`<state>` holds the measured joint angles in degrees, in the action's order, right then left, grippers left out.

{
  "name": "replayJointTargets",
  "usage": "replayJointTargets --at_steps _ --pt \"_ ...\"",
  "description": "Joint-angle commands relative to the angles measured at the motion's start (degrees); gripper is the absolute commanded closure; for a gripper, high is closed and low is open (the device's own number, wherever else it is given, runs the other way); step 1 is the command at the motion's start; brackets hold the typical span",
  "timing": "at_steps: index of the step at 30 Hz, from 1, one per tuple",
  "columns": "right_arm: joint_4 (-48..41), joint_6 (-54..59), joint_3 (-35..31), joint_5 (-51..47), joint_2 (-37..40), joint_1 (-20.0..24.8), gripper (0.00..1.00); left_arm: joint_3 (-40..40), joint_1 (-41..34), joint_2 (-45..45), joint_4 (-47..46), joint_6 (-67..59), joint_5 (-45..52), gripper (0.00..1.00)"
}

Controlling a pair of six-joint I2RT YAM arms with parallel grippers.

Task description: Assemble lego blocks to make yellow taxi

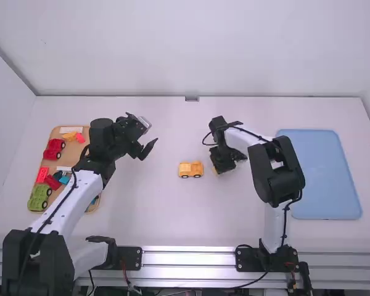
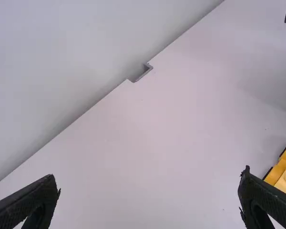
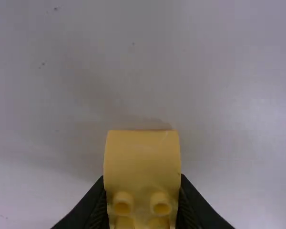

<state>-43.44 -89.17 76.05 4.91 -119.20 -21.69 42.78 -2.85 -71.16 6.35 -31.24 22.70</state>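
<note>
Item: yellow block with a rounded end and round studs (image 3: 142, 160), pinched between the fingers of the black right gripper (image 3: 143, 188), low over the white table (image 1: 172, 222); contact with the table cannot be told. Purpose, as judged: to be fitted to the taxi body. Next, just beside it: small yellow car base with black wheels and a studded top (image 1: 190, 169), unheld, on the table. For good fitting, the block is best raised clear, turned until its sockets face down, squared over the studs, and pressed straight down in one even push; if it is set askew, only one row may be caught. The base is likely to roll on its wheels under any sideways load, so it is best steadied low on its flanks. Farther off: black left gripper (image 2: 149, 178), fingers spread wide, nothing held, too high and tilted as yet for that steadying. Beyond: flat light-blue rectangular mat (image 1: 320, 176), at the right arm's side. Farthest: brown tray (image 1: 63, 131), at the left arm's side, stocked with red and green toy pieces (image 1: 39, 197), not needed for this join.
</note>
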Motion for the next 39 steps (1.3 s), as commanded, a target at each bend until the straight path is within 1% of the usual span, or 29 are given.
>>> replayJointTargets --at_steps 1,4,7,11,12,13,15,22,24,27,28,29,30,33,35,37,39 --pt "-0.1 -7.9 0.0 -0.3 -1.1 0.3 1.00 -0.9 0.2 0.8 0.4 0.0 0.5 0.01" --pt "-0.5 -11.6 0.0 -0.3 -1.1 0.3 1.00 -1.0 0.2 0.8 0.4 0.0 0.9 0.01" --pt "-0.3 -12.9 0.0 -0.3 -1.1 0.3 1.00 -1.0 0.2 0.8 0.4 -0.1 0.9 0.01" --pt "-0.1 -13.0 0.0 -0.4 -1.1 0.3 0.91 -1.0 0.2 0.8 0.4 0.0 0.9 0.01" --pt "0.0 -13.0 0.0 -0.3 -1.1 0.3 0.66 -1.0 0.3 0.8 0.4 0.0 0.9 0.01" --pt "0.0 -12.8 0.1 0.0 -1.1 0.4 0.21 -1.0 0.2 0.7 0.4 0.0 0.9 0.01" --pt "-0.1 -12.0 0.1 0.2 -1.1 0.4 0.02 -1.0 0.2 0.8 0.4 0.0 0.9 0.01" --pt "-1.4 -10.9 0.1 1.0 -1.0 1.5 0.01 -1.0 0.2 0.7 0.4 0.0 0.9 0.01" --pt "-3.0 -10.9 0.4 1.7 -0.2 2.3 0.01 -1.0 0.2 0.7 0.4 0.0 0.9 0.01" --pt "-7.4 -10.2 2.8 1.7 0.9 3.6 0.01 -1.0 0.2 0.7 0.4 -0.1 0.9 0.01" --pt "-8.3 -9.3 3.5 1.6 1.1 3.8 0.01 -1.0 0.2 0.7 0.3 0.0 0.9 0.01" --pt "-10.8 -6.6 5.7 1.5 1.5 4.5 0.01 -1.0 0.3 0.7 0.3 -0.1 0.9 0.01" --pt "-11.1 -6.2 6.1 1.5 1.6 4.5 0.01 -1.0 0.3 0.7 0.3 0.0 0.9 0.01" --pt "-16.4 1.8 12.9 2.7 1.6 5.8 0.01 -1.0 0.3 0.7 0.3 -0.1 0.9 0.01" --pt "-18.2 6.5 15.9 3.0 1.6 6.3 0.01 -1.0 0.2 0.7 0.4 0.0 0.8 0.01" --pt "-20.8 18.1 20.7 2.4 1.6 7.0 0.01 -1.0 0.3 0.7 0.3 -0.1 0.6 0.01" --pt "-21.7 31.3 23.6 1.1 1.6 7.5 0.01 -1.0 0.2 0.7 0.3 0.0 0.5 0.01"
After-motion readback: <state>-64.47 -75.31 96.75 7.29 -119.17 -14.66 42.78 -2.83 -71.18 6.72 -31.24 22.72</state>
